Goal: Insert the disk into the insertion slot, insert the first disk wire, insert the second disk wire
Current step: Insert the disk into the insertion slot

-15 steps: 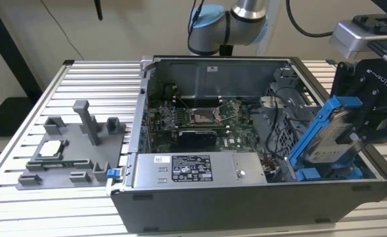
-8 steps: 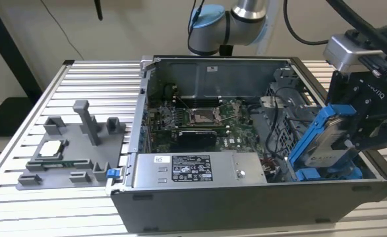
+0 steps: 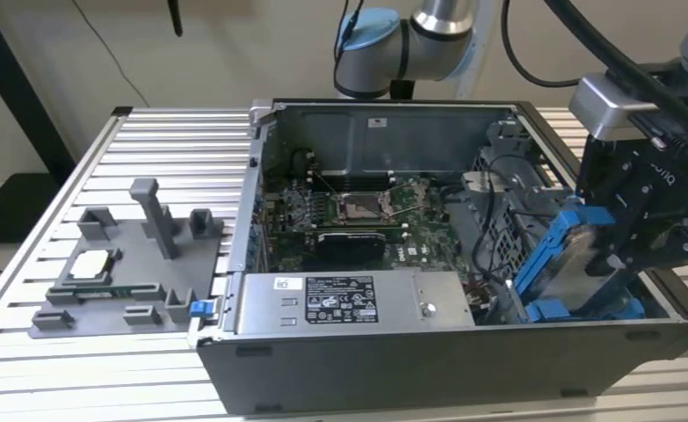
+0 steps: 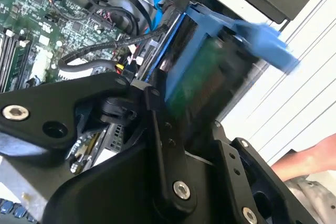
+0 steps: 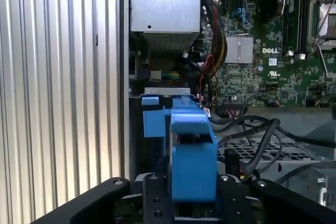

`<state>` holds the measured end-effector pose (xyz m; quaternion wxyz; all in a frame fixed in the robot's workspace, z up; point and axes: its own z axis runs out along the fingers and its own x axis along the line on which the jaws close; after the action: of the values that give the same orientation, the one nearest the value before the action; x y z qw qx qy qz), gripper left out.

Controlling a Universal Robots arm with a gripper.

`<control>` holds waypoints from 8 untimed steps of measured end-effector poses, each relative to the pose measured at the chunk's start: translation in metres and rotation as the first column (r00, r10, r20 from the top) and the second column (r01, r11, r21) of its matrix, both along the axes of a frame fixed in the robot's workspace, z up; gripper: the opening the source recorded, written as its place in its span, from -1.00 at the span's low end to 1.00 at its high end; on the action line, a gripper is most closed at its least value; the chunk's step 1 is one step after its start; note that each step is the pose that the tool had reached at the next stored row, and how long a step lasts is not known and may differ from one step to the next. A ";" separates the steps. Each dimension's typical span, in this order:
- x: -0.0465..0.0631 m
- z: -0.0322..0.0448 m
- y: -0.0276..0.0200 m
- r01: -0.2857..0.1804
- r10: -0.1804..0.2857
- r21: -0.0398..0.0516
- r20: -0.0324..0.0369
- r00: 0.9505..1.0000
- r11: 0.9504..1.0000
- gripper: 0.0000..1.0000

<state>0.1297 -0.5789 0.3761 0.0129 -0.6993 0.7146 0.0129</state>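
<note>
Exterior view: gripper (image 3: 617, 255) fingers are clamped on the disk (image 3: 572, 280), pinching its flat faces so the thin edge leads. We see the disk on edge and tilted, lower end down inside the computer case (image 3: 438, 352) at the corner on the exterior view's right, upper end up at the gripper. First wrist view puts the disk just beside the insertion slot (image 5: 140, 145). We judge it lined up but not seated. The tilt is probably to clear the black cables (image 5: 252, 129). Power supply (image 3: 356, 301) and motherboard (image 3: 356, 211) sit apart from it.
</note>
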 end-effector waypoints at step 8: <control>0.000 0.0121 0.0000 0.000 0.000 0.000 -0.001 1.000 1.000 1.00</control>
<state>0.1296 -0.5789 0.3883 0.0127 -0.6993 0.7146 0.0133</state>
